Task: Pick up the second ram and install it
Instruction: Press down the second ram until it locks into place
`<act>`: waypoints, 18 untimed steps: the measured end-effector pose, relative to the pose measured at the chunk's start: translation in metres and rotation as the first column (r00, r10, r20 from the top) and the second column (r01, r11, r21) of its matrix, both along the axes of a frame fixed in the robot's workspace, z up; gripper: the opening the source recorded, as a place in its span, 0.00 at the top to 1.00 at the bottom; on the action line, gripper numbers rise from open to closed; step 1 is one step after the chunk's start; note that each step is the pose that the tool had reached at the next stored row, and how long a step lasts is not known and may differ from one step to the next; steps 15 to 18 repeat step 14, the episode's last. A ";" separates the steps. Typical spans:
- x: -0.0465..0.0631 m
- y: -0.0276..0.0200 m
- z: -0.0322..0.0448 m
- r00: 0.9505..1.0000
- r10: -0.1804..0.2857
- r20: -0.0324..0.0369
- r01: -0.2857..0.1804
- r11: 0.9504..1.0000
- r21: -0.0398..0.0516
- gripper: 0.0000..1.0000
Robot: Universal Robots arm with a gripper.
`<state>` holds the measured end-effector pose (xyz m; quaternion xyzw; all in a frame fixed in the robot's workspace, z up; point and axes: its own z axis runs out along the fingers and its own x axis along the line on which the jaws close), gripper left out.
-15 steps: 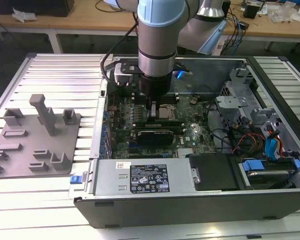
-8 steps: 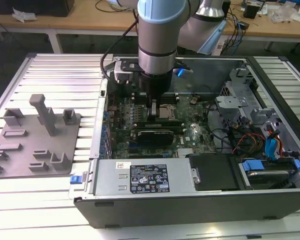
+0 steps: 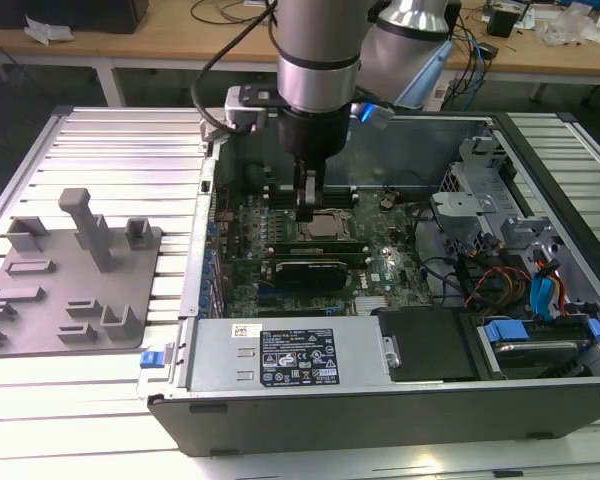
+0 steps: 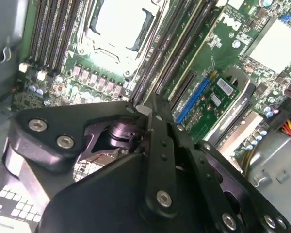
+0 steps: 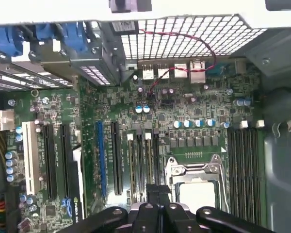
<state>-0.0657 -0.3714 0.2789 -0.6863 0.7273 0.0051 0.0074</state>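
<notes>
My gripper (image 3: 307, 212) reaches down into the open computer case, just above the motherboard (image 3: 385, 265), with its two fingers pressed together and nothing visible between them. In both wrist views the gripper (image 4: 146, 108) (image 5: 157, 190) hovers over the long black memory slots beside the silver processor socket (image 4: 119, 24) (image 5: 199, 191). A thin green ram stick (image 3: 315, 244) stands edge-on in one of these slots (image 4: 196, 46), close to the fingertips. I cannot tell if the tips touch it.
A black expansion card (image 3: 305, 270) lies just nearer than the slots. The grey power supply (image 3: 290, 355) fills the case's near side. A drive cage (image 3: 480, 200) and cables (image 3: 540, 285) crowd the exterior view's right. A grey parts fixture (image 3: 70, 270) sits outside the case.
</notes>
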 end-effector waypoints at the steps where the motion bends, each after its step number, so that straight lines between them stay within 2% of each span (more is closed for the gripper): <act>1: 0.010 0.0000 0.0000 1.000 0.000 0.000 0.000 1.000 0.000 0.92; 4: 0.037 0.0000 0.0000 1.000 0.000 0.000 0.000 1.000 0.000 0.92; 18: 0.041 0.0000 0.0000 1.000 0.000 0.000 0.000 1.000 0.000 0.92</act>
